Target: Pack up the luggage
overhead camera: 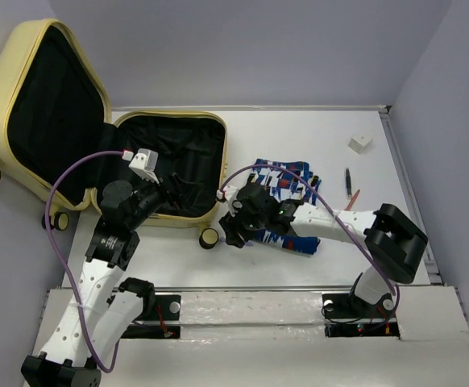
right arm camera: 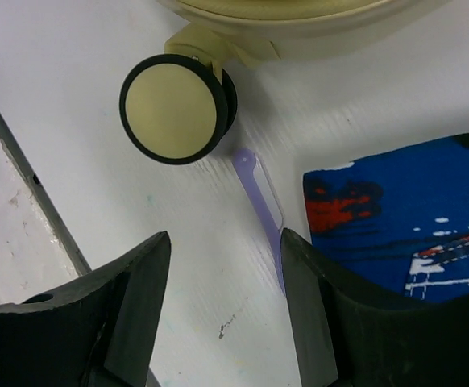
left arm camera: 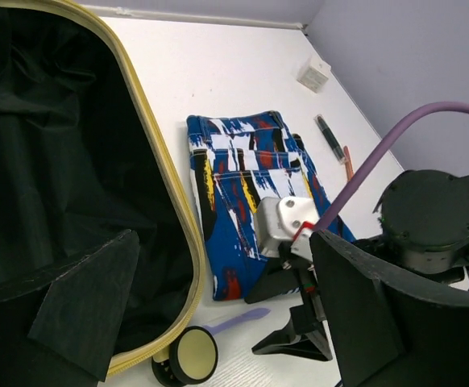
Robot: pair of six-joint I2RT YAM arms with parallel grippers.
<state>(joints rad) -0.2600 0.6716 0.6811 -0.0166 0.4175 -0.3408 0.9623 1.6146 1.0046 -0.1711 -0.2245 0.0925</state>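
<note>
Right gripper (right arm camera: 226, 242) hovering jaws apart, empty, patterned bundle (right arm camera: 404, 218) beside one finger, luggage (right arm camera: 315, 12) wheel (right arm camera: 174, 109) ahead; left gripper (left arm camera: 224, 242) hanging wide apart, empty, luggage rim between fingers.

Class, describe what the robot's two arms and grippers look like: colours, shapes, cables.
Left arm and right arm have white links and black joints. A purple cable loops to a white block at each wrist. The fingers are black and wedge-shaped.

Luggage (right arm camera: 299, 20) shell: smooth, slightly glossy plastic. Lining (overhead camera: 57, 105): matt black fabric. Patterned bundle (left arm camera: 234, 185): stitched cloth. Table (overhead camera: 299, 137): matt white, faintly ribbed.
</note>
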